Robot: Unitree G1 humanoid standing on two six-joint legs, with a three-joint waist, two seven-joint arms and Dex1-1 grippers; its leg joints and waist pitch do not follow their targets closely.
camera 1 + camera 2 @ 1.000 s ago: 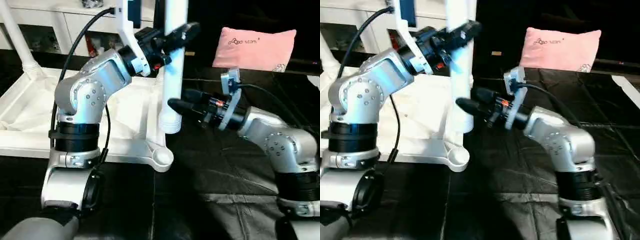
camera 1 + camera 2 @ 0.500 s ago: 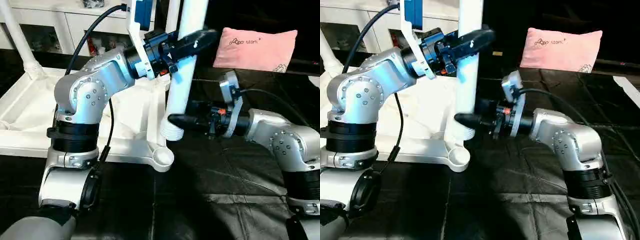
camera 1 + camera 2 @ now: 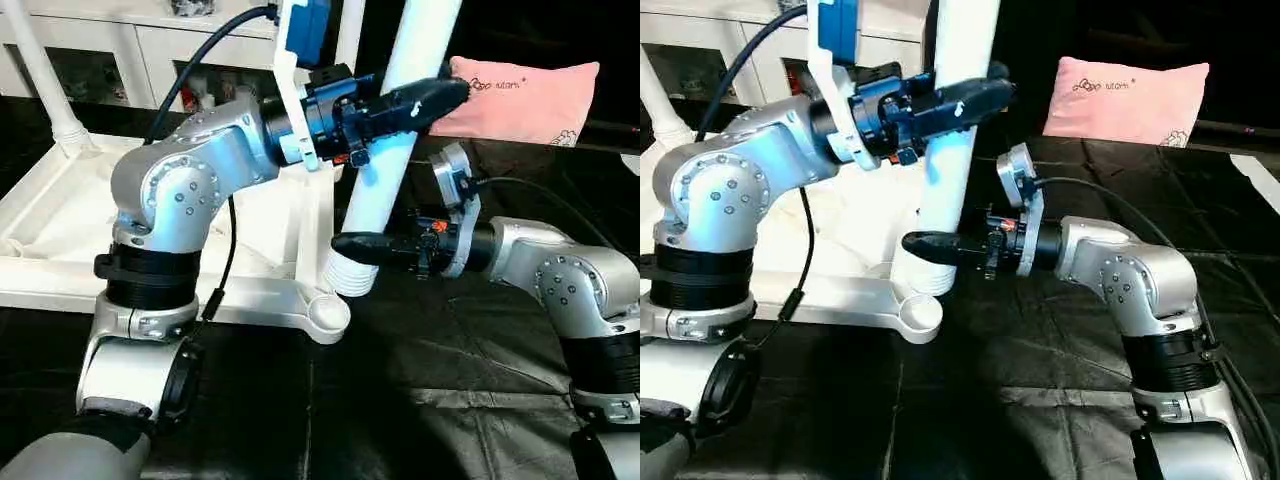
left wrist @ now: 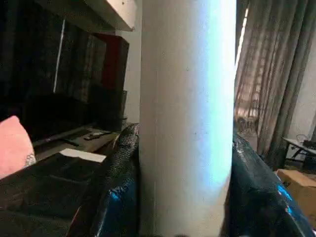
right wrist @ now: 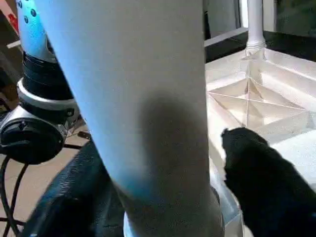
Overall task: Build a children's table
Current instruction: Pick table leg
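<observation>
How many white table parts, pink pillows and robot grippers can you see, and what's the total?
White tube legs: 3, the held leg and two fitted legs
White table top: 1
Pink pillow: 1
Grippers: 2, left gripper and right gripper
Total: 7

Evenly lit indoors; bluish sheen along the white tube leg (image 4: 187, 118); soft blur up close; dark floor.
</observation>
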